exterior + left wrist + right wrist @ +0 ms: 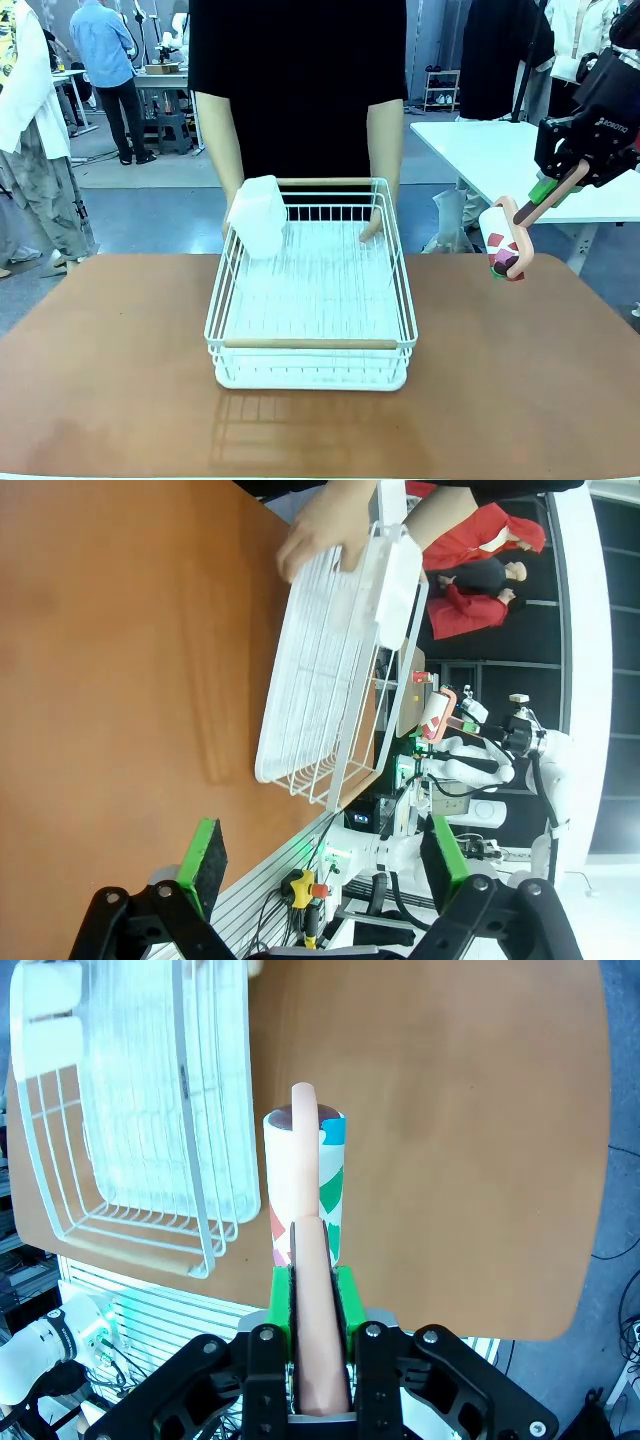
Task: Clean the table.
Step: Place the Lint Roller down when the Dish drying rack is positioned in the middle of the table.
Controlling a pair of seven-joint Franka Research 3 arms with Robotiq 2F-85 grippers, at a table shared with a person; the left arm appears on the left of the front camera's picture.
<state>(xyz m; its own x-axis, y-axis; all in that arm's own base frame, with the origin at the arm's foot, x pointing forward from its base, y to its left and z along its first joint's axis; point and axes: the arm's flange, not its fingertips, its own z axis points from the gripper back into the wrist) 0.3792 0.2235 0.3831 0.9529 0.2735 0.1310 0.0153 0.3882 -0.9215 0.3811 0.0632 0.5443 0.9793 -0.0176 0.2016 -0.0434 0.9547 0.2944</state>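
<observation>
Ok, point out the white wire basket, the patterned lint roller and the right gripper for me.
white wire basket [310, 343], front view, on its near wooden bar.
patterned lint roller, right wrist view, on its painted side.
right gripper [318, 1290], right wrist view, between the green pads clamping the lint roller's handle.

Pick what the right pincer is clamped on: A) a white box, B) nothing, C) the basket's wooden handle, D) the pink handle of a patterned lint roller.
D: the right pincer is shut on the pink handle of the patterned lint roller, which hangs in the air beside the white wire basket, above the table.
</observation>
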